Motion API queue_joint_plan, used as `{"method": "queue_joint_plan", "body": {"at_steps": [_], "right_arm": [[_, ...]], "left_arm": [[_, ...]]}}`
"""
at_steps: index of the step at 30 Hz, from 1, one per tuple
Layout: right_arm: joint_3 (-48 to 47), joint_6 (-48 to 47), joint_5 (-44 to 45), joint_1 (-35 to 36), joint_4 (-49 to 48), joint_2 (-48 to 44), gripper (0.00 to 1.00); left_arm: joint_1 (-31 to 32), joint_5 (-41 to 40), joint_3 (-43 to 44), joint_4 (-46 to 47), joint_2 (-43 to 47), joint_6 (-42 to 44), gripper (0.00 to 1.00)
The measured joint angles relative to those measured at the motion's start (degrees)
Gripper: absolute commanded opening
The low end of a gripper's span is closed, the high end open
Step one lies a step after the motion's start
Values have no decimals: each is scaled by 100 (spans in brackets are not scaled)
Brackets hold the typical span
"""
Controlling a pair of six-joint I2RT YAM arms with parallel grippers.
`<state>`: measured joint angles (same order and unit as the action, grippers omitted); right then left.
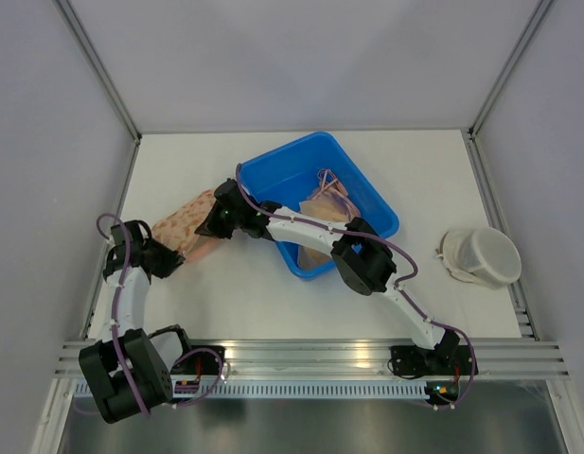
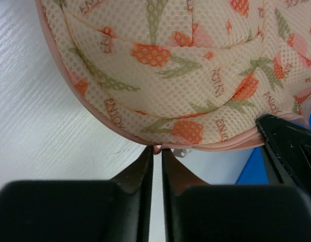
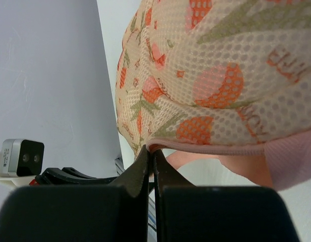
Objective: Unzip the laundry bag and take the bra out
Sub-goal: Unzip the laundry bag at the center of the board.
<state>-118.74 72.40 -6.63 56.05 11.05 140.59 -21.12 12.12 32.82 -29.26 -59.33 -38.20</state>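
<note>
The laundry bag (image 1: 185, 225) is a cream mesh pouch with orange flowers and pink edging, lying left of the blue bin. My left gripper (image 1: 174, 250) meets its near-left end. In the left wrist view this gripper (image 2: 157, 150) is shut on a small pink bit of the bag's edging (image 2: 195, 75), beside a small metal zipper pull (image 2: 182, 151). My right gripper (image 1: 209, 224) reaches in from the bin side. Seen from its own wrist, this gripper (image 3: 151, 151) is shut on the bag's pink rim (image 3: 221, 75). The bra is hidden.
A blue bin (image 1: 273, 161) stands to the right of the bag and holds beige garments (image 1: 325, 203) with thin straps. A white round container (image 1: 483, 255) sits at the right. The right arm's links cross over the bin's front corner. Metal rails run along the table's near edge.
</note>
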Motion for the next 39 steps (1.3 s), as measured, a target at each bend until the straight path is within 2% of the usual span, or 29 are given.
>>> {"method": "queue_joint_plan", "body": {"at_steps": [2, 10, 16, 29, 35, 38, 39], "right_arm": [[0, 0, -7, -9, -22, -2, 0], [15, 0, -22, -42, -33, -2, 0], [15, -2, -66, -42, -35, -7, 0], [74, -66, -103, -72, -24, -70, 1], [74, -278, -105, -76, 20, -72, 8], [74, -485, -125, -72, 59, -72, 19], [74, -575, -149, -72, 59, -72, 27]], "left_arm": [[0, -2, 0, 116, 4, -31, 2], [0, -155, 26, 151, 339, -37, 2], [0, -323, 393, -98, 549, -35, 2], [0, 378, 463, -201, 710, -426, 2], [0, 490, 466, -227, 581, -514, 2], [0, 496, 483, -240, 529, -568, 2], [0, 496, 496, -247, 511, -579, 2]]}}
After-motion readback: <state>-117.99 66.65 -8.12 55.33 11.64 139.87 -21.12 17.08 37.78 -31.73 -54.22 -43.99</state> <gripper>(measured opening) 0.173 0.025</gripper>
